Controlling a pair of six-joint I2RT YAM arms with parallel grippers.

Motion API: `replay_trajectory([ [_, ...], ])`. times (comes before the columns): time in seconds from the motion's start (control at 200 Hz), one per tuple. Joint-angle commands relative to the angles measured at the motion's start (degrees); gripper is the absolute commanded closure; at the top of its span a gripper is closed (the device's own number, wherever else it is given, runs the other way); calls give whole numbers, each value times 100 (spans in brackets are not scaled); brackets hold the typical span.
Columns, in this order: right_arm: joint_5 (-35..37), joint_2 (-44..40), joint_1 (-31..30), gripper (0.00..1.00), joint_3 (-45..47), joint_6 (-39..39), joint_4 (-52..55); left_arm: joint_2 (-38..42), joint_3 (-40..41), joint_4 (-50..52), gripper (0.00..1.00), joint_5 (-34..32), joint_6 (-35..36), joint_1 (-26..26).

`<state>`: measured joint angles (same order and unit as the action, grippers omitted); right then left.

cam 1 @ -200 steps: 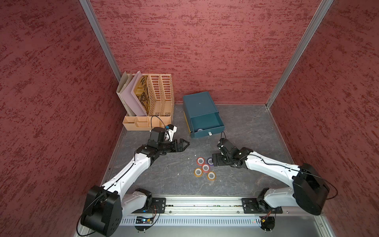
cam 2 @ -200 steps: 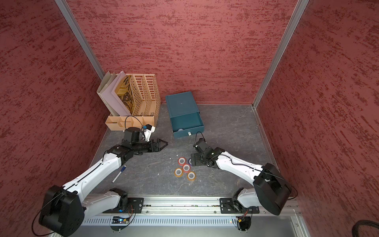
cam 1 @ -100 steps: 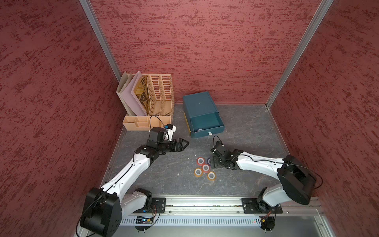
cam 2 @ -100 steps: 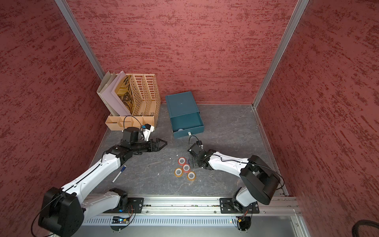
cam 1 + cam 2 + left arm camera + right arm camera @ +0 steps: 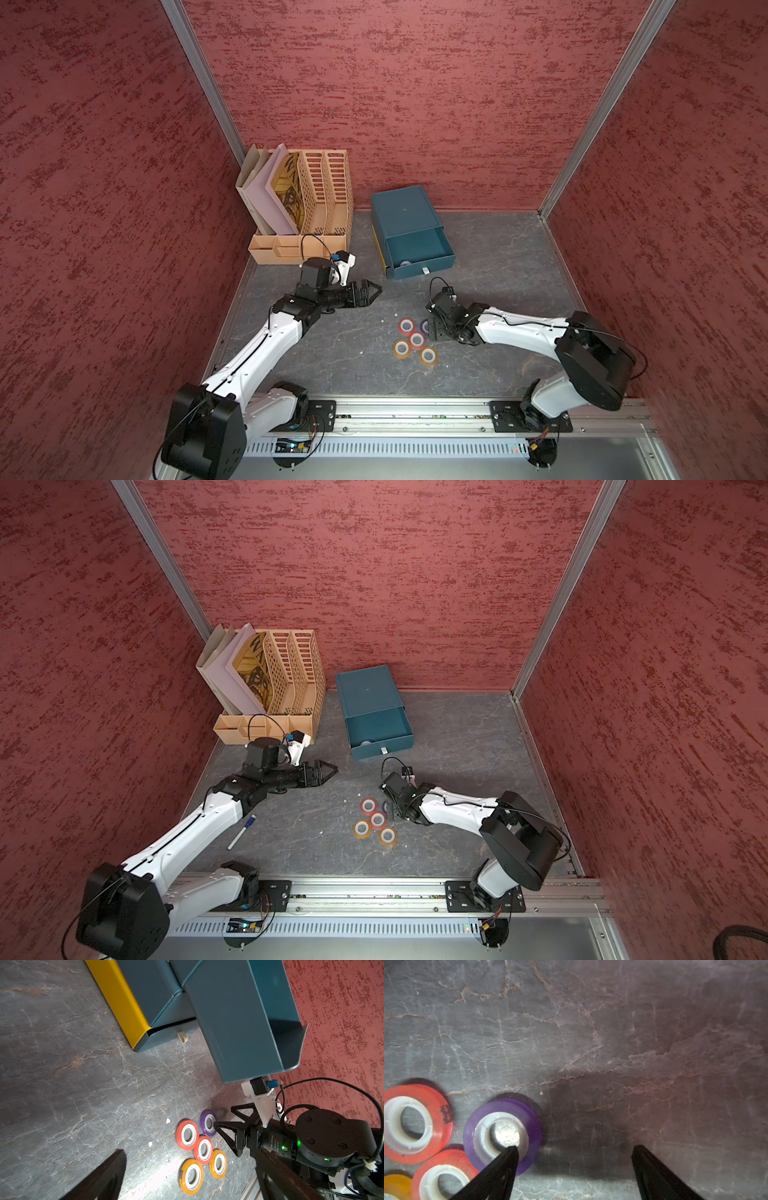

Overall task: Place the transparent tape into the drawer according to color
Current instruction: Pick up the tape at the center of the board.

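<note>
Five tape rolls lie flat in a tight cluster on the grey table: two red point(image 5: 406, 326) point(image 5: 417, 340), two orange point(image 5: 402, 348) point(image 5: 428, 356) and one purple point(image 5: 533, 1126). My right gripper point(image 5: 574, 1147) is open and low at the purple roll point(image 5: 203, 1126). One fingertip point(image 5: 510, 1153) is over its white core, the other over bare table beside it. My left gripper point(image 5: 376, 289) hangs open and empty, left of the teal drawer point(image 5: 419, 266). The drawer stands pulled out, with one small roll point(image 5: 405, 262) in its front left corner.
A beige file organiser point(image 5: 307, 199) with folders stands at the back left. A pen point(image 5: 241, 833) lies beside the left arm. The yellow side of a lower drawer point(image 5: 124, 1001) shows under the teal box. Red walls close three sides and a metal rail point(image 5: 415, 415) runs along the front.
My right arm has swung left and down onto the tape cluster, reaching the purple roll, and its jaws have narrowed slightly. The left arm has barely moved.
</note>
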<state>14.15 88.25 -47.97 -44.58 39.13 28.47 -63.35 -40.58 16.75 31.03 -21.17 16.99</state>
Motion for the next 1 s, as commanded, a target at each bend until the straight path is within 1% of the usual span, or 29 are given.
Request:
replay_trajectory([
  [0.0,375,4,-50,11,22,282,827,77,-55,58,0,18,66,-34],
  [0.12,539,-251,-55,13,-25,433,1168,89,-82,104,0,22,89,-38],
  [0.276,315,-453,-55,16,-99,302,879,64,-82,68,0,33,86,-47],
  [0.506,220,-97,-46,19,-344,209,826,93,-117,114,0,36,90,-48],
  [0.716,85,189,39,23,-333,192,740,130,-108,179,0,47,146,-82],
  [0.832,-88,354,92,30,-346,199,793,139,-108,179,0,58,146,-91],
  [0.897,-227,403,116,37,-357,209,871,148,-115,188,0,61,148,-101],
  [0.992,-437,409,172,50,-348,187,1077,165,-109,206,0,62,156,-109],
])
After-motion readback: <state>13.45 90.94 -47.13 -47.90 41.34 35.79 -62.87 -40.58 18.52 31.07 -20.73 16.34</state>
